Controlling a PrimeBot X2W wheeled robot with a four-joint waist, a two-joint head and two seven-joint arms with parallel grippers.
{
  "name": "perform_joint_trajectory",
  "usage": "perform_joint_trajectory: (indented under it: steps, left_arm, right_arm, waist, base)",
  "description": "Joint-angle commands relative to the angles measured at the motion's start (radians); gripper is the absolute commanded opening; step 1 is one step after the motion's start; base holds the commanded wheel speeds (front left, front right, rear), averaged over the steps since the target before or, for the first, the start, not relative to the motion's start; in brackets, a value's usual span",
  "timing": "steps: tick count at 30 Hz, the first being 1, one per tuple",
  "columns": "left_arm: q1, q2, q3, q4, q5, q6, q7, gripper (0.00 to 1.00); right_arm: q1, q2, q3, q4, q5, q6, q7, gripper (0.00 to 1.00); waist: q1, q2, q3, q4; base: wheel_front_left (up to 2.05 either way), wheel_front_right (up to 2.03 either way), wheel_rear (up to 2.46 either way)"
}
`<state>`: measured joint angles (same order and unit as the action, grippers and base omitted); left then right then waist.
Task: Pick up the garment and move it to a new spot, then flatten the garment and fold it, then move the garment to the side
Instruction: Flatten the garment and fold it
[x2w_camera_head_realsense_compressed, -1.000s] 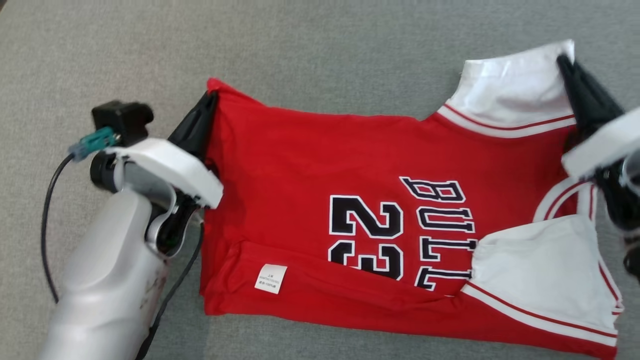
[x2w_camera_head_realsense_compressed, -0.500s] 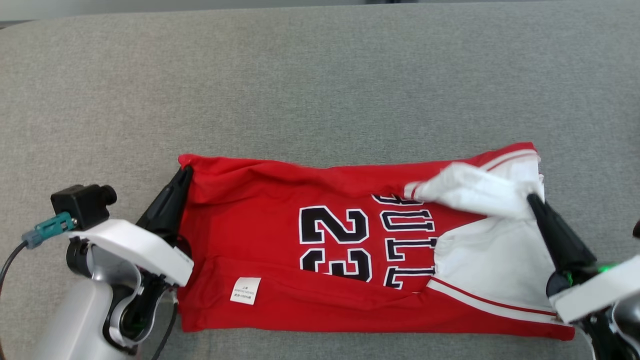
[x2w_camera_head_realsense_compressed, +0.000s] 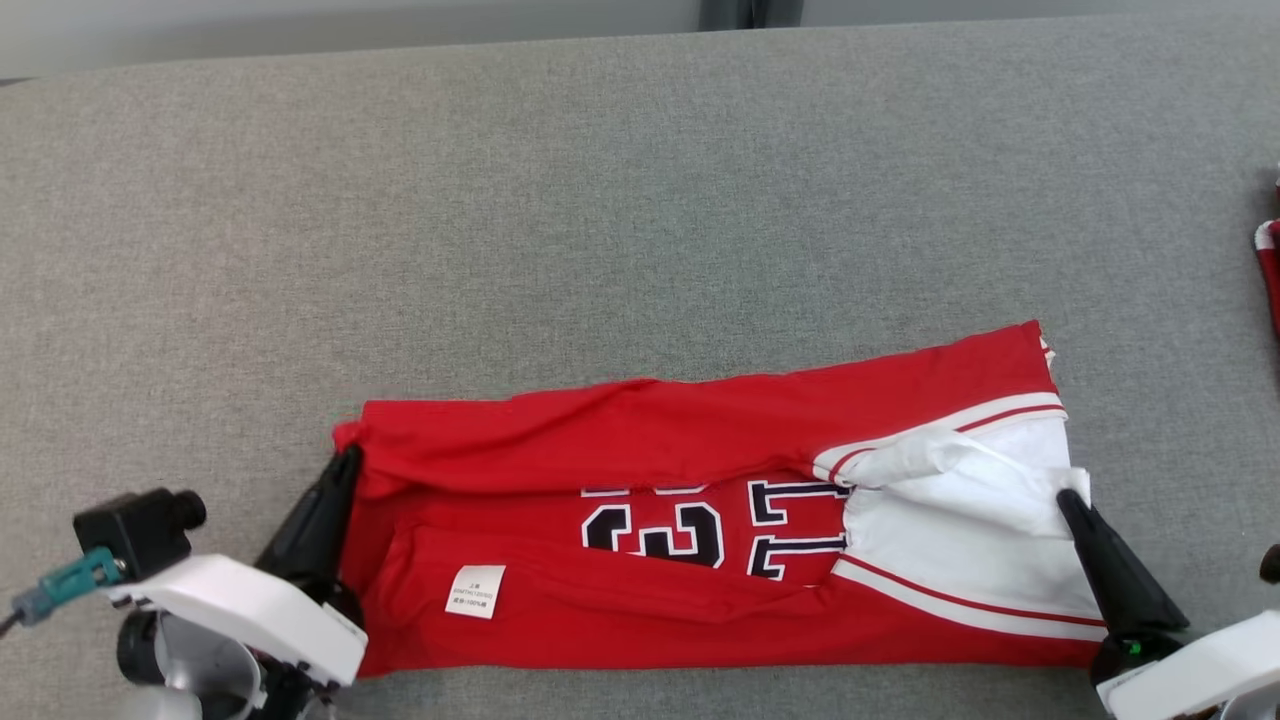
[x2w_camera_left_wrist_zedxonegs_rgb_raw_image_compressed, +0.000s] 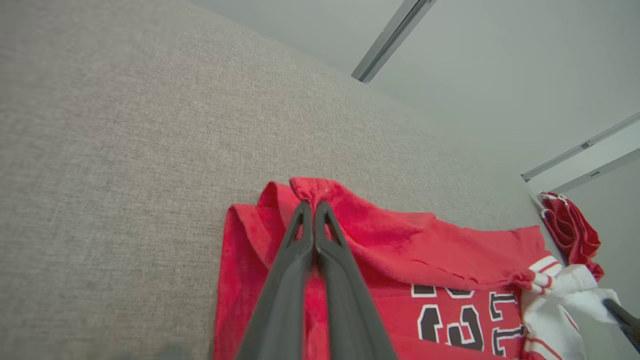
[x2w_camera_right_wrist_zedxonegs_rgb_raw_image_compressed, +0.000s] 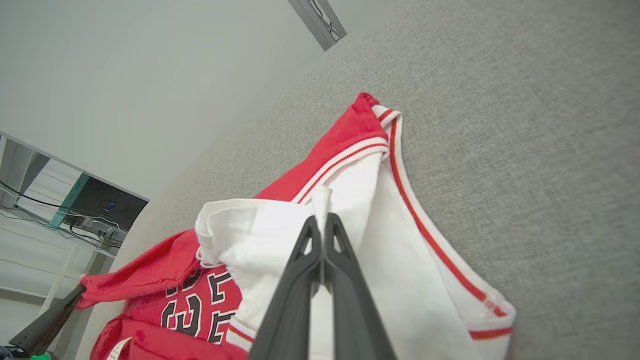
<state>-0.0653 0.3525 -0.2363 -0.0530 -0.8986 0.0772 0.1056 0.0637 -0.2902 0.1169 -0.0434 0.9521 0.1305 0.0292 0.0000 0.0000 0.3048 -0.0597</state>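
Across the grey padded surface the red garment lies as a long strip close to the robot's side. It is roughly flat, so the pick-up, the move to a new spot and the flattening look done. Its near long edge is turned up over the front. Its far long edge is doubled toward the robot and covers the top of the number. I judge a lengthwise fold to be under way, not finished, since the white sleeve end sits bunched and raised. At one end the left gripper is pinched tight on the red corner; at the other the right gripper is pinched tight on the white corner. What remains, as I see it: lay the fold down, let go, perhaps fold crosswise, then shift the bundle aside. A small white care label shows on the near flap.
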Motion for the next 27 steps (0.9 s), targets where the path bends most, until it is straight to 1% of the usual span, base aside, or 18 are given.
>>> perform_joint_trajectory:
  steps: [1, 5, 7, 8, 9, 10, 11, 16, 20, 23, 24, 27]
  left_arm:
    - [0.026, -0.011, 0.002, -0.006, -0.016, 0.006, -0.003, 0.00]
    - [0.055, -0.023, -0.005, 0.006, -0.025, 0.012, -0.005, 0.00]
    - [0.062, -0.031, -0.015, 0.024, -0.026, 0.006, -0.003, 0.00]
    - [0.061, -0.033, -0.018, 0.031, -0.026, 0.000, -0.009, 0.22]
    - [0.060, -0.032, -0.023, 0.044, -0.013, 0.003, -0.014, 0.96]
    - [0.056, -0.027, -0.027, 0.055, 0.005, 0.008, -0.022, 1.00]
    - [0.052, -0.027, -0.032, 0.063, 0.019, 0.012, -0.033, 1.00]
    - [0.025, -0.036, -0.045, 0.090, 0.135, 0.060, -0.143, 1.00]
    - [0.000, -0.051, -0.052, 0.091, 0.237, 0.107, -0.260, 1.00]
    - [-0.015, -0.069, -0.055, 0.084, 0.297, 0.138, -0.324, 1.00]
    - [-0.020, -0.074, -0.050, 0.081, 0.312, 0.146, -0.339, 1.00]
    - [-0.029, -0.095, -0.029, 0.074, 0.348, 0.152, -0.363, 1.00]
  right_arm:
    - [0.016, 0.012, -0.007, 0.013, 0.002, 0.000, 0.003, 0.00]
    - [0.034, 0.021, -0.014, 0.041, -0.022, 0.000, 0.008, 0.00]
    - [0.039, 0.024, -0.017, 0.061, -0.058, 0.001, 0.005, 0.00]
    - [0.039, 0.029, -0.011, 0.069, -0.076, 0.000, 0.007, 0.00]
    - [0.037, 0.038, -0.006, 0.071, -0.095, 0.000, 0.006, 0.20]
    - [0.032, 0.038, -0.005, 0.073, -0.127, 0.000, -0.003, 0.49]
    - [0.026, 0.039, -0.007, 0.073, -0.160, 0.000, -0.014, 1.00]
    - [-0.008, 0.078, -0.041, 0.053, -0.328, 0.000, -0.102, 1.00]
    - [-0.035, 0.123, -0.104, 0.029, -0.452, 0.000, -0.183, 1.00]
    - [-0.049, 0.157, -0.149, 0.011, -0.546, 0.000, -0.222, 1.00]
    - [-0.055, 0.167, -0.160, 0.004, -0.573, 0.000, -0.232, 1.00]
    - [-0.062, 0.189, -0.179, -0.004, -0.649, 0.000, -0.250, 1.00]
  waist:
    - [0.0000, 0.0000, -0.003, 0.001]
    - [0.0000, 0.0000, -0.005, 0.002]
    - [0.0000, 0.0000, -0.004, 0.005]
    - [0.0000, 0.0000, -0.003, 0.005]
    - [0.0000, 0.0000, -0.002, 0.006]
    - [0.0000, 0.0000, -0.002, 0.005]
    - [0.0000, 0.0000, -0.002, 0.004]
    - [0.0000, 0.0000, -0.012, 0.001]
    - [0.0000, 0.0000, -0.030, 0.003]
    - [0.0000, 0.0000, -0.046, 0.007]
    - [0.0000, 0.0000, -0.052, 0.009]
    - [0.0000, 0.0000, -0.070, 0.015]
  base:
    - [0.00, 0.00, 0.00]
    - [0.00, 0.00, 0.00]
    - [0.00, 0.00, 0.00]
    - [0.00, 0.00, 0.00]
    - [0.00, 0.00, 0.00]
    - [0.00, 0.00, 0.00]
    - [0.00, 0.00, 0.00]
    - [0.00, 0.00, 0.00]
    - [0.00, 0.00, 0.00]
    - [0.00, 0.00, 0.00]
    - [0.00, 0.00, 0.00]
    - [0.00, 0.00, 0.00]
